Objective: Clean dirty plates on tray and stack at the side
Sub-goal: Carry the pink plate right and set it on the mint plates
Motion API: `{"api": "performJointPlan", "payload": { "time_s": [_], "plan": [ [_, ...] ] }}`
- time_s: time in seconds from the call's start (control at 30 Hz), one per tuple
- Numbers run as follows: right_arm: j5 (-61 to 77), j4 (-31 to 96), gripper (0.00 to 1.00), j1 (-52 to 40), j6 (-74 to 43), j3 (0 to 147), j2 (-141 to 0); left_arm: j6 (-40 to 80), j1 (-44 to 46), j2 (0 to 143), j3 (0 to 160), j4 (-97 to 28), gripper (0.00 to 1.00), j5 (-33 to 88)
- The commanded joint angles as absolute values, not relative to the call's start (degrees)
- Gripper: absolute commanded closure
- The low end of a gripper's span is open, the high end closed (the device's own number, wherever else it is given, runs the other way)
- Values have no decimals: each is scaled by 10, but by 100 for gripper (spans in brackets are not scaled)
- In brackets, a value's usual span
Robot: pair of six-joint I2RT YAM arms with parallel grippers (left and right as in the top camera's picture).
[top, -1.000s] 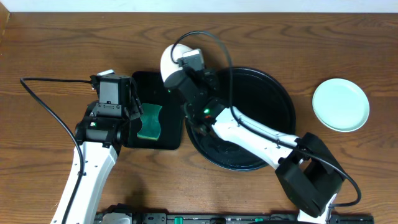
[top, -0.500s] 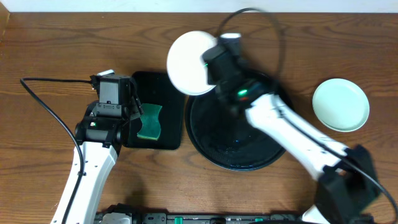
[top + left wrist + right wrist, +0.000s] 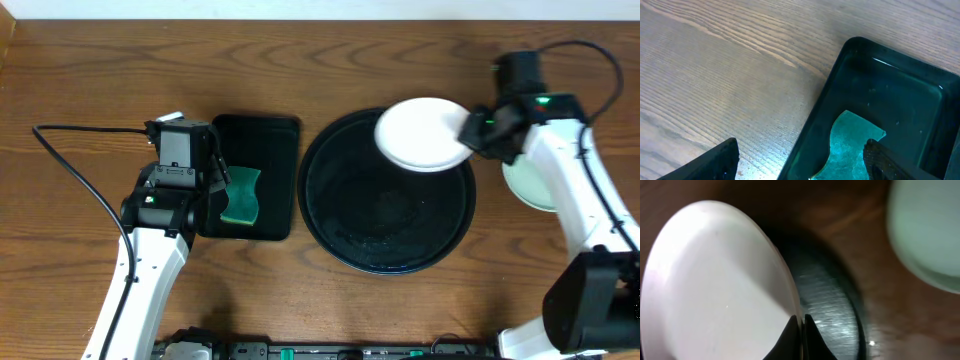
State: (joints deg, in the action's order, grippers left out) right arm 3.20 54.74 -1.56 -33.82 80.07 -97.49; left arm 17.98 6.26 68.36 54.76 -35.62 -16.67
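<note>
The round, shallow white plate (image 3: 425, 133) hung over the upper right of the large round black tray (image 3: 345, 215), its rim pinched in the clenched jaws of the right gripper (image 3: 468, 130). A second, pale-mint plate (image 3: 522, 186) lay on the wooden table (image 3: 80, 80) just beyond, partly under that arm. The left gripper (image 3: 218, 180) hovered, jaws spread and empty, over a green sponge (image 3: 242, 195) in a small rectangular black tray (image 3: 270, 135).

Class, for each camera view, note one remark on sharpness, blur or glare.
Overhead: evenly lit, sharp except the motion-blurred right arm. Left wrist: crisp wood grain, glare streak on the rectangular tray. Right wrist: blurred background and mint plate, jaws and white plate fairly sharp.
</note>
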Motion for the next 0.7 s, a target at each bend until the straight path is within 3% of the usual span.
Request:
{"api": "performJointPlan", "payload": {
  "time_s": [0.0, 0.3, 0.67],
  "plan": [
    [50, 567, 99, 37, -286, 798, -972, 178, 61, 682, 557, -356, 20, -174],
    [-102, 628, 99, 162, -280, 798, -972, 178, 61, 682, 557, -356, 20, -174],
    [-129, 634, 99, 262, -271, 798, -972, 178, 61, 682, 557, -356, 20, -174]
  ]
}}
